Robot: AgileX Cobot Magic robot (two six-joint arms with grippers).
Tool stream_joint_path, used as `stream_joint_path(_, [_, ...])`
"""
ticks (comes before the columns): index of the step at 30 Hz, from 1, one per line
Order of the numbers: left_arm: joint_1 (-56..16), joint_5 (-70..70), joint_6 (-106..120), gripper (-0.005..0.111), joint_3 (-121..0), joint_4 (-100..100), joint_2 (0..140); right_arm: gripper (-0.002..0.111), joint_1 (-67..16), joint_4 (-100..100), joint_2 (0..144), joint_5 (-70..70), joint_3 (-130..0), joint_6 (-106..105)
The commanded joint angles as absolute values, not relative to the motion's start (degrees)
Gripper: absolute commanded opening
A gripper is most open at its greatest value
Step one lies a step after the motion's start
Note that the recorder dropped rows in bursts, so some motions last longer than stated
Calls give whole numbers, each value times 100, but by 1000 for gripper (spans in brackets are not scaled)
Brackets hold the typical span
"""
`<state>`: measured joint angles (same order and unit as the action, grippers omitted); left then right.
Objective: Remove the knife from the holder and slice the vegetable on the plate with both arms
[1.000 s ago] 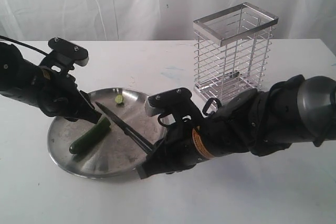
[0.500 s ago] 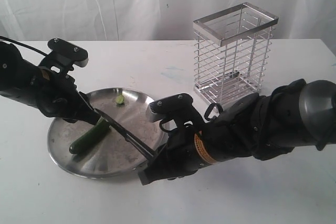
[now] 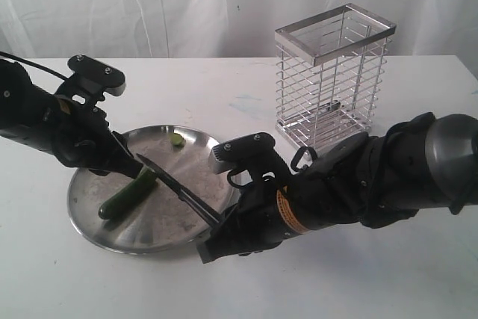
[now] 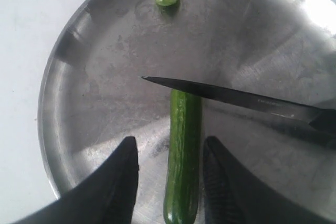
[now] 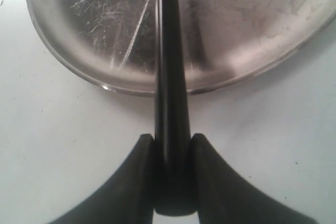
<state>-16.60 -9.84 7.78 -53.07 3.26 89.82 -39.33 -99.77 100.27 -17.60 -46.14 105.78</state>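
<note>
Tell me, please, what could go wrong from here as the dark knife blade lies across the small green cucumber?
1. The open left gripper only straddles the glossy dark green vegetable, so it may roll on the round stainless-steel plate under pressure.
2. The right gripper pinches the long black-handled knife near the handle's end, so the blade could twist.

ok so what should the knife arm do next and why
Probably press the knife straight down. Its blade crosses the cucumber near its far end, the right gripper is clamped on the handle, and the left gripper straddles the cucumber to steady it.
</note>
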Motion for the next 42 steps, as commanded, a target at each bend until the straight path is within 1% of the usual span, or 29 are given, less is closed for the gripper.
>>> stream_joint_path(1, [-1664,-1054,732,45,-5267,333,8933,0,-3934,-9995,9976,-1779,-4593,10509])
stream_joint_path(42, [-1664,-1124,732,45,-5267,333,8933,0,-3934,-9995,10207,-1687,-4593,10509])
